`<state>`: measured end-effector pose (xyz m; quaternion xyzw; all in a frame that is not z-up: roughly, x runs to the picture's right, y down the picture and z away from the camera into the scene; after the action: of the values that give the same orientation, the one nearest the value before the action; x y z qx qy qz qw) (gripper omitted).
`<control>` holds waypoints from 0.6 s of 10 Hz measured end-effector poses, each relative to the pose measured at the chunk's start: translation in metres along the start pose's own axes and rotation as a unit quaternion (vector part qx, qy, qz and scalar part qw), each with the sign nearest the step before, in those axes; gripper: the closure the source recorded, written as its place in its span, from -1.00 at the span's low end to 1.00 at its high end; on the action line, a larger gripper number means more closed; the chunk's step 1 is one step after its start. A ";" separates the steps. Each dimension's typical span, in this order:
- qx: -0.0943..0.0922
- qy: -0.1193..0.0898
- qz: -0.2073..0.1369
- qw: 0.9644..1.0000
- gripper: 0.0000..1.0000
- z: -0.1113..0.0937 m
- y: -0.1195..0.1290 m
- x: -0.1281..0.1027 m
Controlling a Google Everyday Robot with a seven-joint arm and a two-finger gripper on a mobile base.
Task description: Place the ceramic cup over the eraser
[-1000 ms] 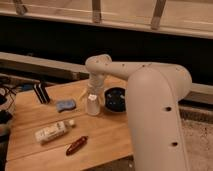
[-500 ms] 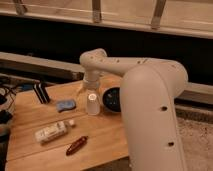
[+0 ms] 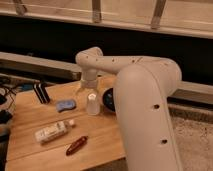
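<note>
On wooden table (image 3: 26,111): ceramic cup (image 3: 92,104) beneath tool (image 3: 87,91).

- You see an arm (image 3: 145,95) clad in smooth off-white shells, rounded all over.
- The nearest segment is thick and barrel-like; the farther ones are slimmer, meeting at a rounded joint (image 3: 90,57).
- Small dark round holes dot the shell.
- Your gripper (image 3: 86,91), also pale, sits just above the ceramic cup (image 3: 92,104).
</note>
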<state>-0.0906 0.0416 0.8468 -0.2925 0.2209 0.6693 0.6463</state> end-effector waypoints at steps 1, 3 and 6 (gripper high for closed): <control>0.002 -0.001 0.000 1.000 -0.60 0.002 -0.001 -0.001; 0.008 0.001 0.001 1.000 -0.60 0.008 -0.003 -0.002; 0.015 0.014 0.006 1.000 -0.60 0.018 -0.007 0.001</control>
<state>-0.0851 0.0555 0.8600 -0.2904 0.2416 0.6654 0.6439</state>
